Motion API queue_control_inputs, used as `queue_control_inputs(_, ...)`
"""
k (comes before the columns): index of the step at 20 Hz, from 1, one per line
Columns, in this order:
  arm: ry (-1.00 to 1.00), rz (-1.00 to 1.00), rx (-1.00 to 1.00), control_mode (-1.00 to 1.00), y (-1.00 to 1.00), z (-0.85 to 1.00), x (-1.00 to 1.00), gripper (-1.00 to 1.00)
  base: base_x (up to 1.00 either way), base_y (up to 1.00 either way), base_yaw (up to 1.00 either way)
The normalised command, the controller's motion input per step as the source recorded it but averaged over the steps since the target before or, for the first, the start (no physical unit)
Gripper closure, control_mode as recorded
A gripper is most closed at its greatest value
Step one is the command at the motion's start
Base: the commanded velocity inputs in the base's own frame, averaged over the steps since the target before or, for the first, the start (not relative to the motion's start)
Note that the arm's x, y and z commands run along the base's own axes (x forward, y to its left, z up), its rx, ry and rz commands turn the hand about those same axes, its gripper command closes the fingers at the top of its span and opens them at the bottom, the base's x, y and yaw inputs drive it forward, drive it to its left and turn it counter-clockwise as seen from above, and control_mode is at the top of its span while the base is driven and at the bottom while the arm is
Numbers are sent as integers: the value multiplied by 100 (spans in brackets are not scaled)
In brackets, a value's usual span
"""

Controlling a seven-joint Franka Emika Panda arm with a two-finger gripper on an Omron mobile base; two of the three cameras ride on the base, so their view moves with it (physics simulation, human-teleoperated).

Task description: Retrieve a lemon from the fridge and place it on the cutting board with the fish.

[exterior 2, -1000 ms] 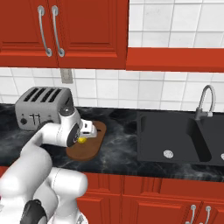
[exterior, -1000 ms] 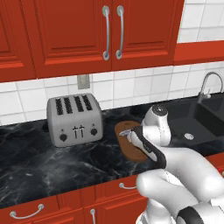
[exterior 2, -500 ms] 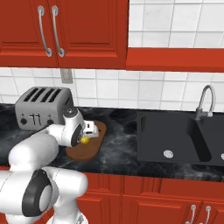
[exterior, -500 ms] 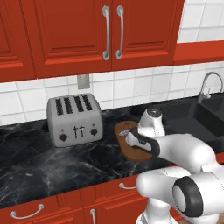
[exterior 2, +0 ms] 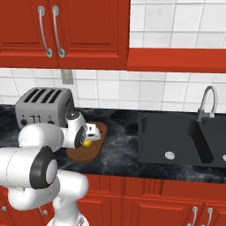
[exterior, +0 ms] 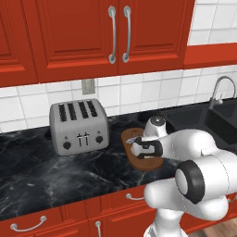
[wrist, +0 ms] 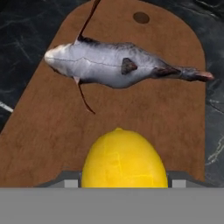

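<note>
**Q:** State the condition of the gripper (exterior 2: 89,139).

**A:** The fingers are clamped on the lemon (wrist: 124,158). In the hand view the lemon sits at the bottom centre, held between the two grey tips. In the right base view it shows as a small yellow spot just below the white hand, at centre-left.

**Q:** What lies beyond the lemon?

**A:** The cutting board (wrist: 144,114) lies directly beneath it. The fish (wrist: 118,64) lies across the upper part of the board in the hand view, apart from the lemon — brown board shows between them.

**Q:** And the surroundings?

**A:** The board rests on the black marbled counter (exterior: 46,171). The toaster (exterior: 78,125) stands to its left in both base views; the sink (exterior 2: 176,143) is well to the right, under the red shelf (exterior: 102,32).
</note>
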Motion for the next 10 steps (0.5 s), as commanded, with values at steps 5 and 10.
queue_control_inputs(5,0,2,0,-100,0,-4,9,100,0,0,0)
queue_control_inputs(10,0,1,0,-100,0,-6,5,-100,0,0,0)
